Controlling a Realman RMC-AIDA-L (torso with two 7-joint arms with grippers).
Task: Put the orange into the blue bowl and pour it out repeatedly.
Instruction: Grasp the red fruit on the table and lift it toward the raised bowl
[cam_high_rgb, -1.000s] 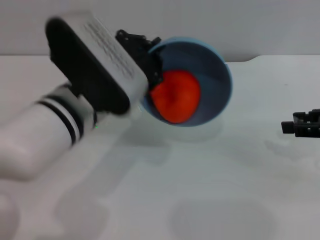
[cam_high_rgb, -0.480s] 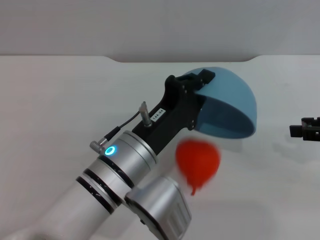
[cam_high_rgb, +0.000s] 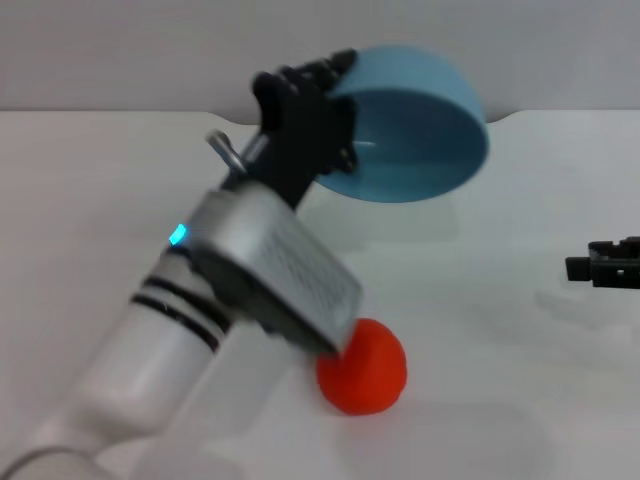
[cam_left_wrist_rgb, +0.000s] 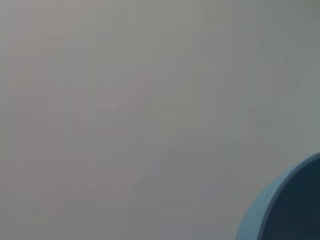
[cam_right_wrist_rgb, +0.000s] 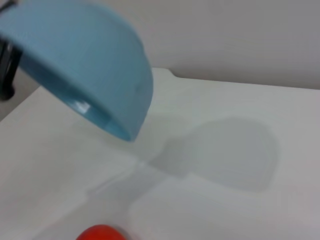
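left claw (cam_high_rgb: 325, 85) pinches the near-left rim of the blue bowl (cam_high_rgb: 420, 140) and holds it in the air above the far part of the white surface (cam_high_rgb: 520, 400), tipped so the opening faces down and toward the robot; the right wrist view shows the bowl's shadow cast on the surface beneath, so it is clear of it. bowl is empty. the orange (cam_high_rgb: 362, 367) rests on the surface at the near side, just beside the left forearm housing and partly hidden by it, well below and nearer the robot than the bowl. roundish, no clear long axis; stem nub not visible, so cannot tell which way it points. right claw (cam_high_rgb: 603, 262) sits parked at the right edge, low over the surface, well apart from the fruit; cannot tell whether its fingers are spread or closed. judgement: pour done; the left arm is nearer the orange but occupied, so the right claw would have to reach left and toward the robot.
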